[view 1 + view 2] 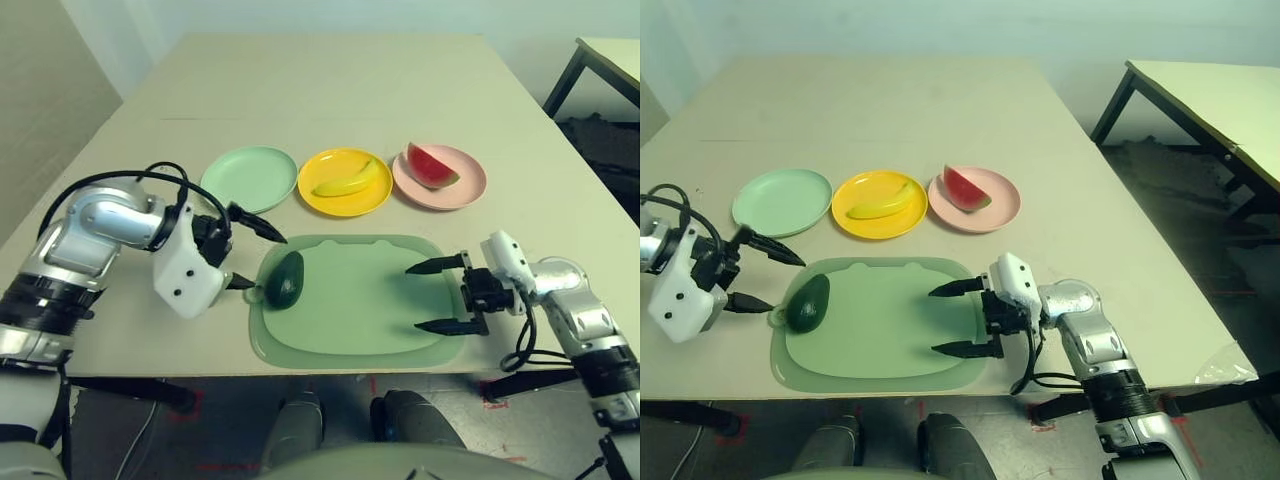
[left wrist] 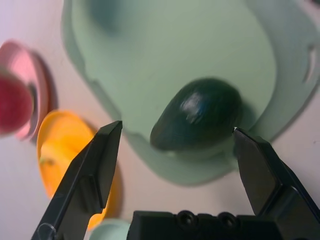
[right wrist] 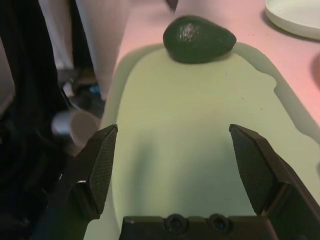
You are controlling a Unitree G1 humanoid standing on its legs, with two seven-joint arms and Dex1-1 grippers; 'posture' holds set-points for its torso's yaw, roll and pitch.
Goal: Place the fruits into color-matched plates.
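From the head I see the banana on the yellow plate and the watermelon on the pink plate; my left wrist camera shows the left gripper spread wide, empty, the avocado just ahead between its fingertips on the mat's edge; the right gripper gapes wide over the mat, holding nothing; the green plate sits bare.

A large green rounded-rectangle mat lies near the front edge of the beige table; another table stands off right.
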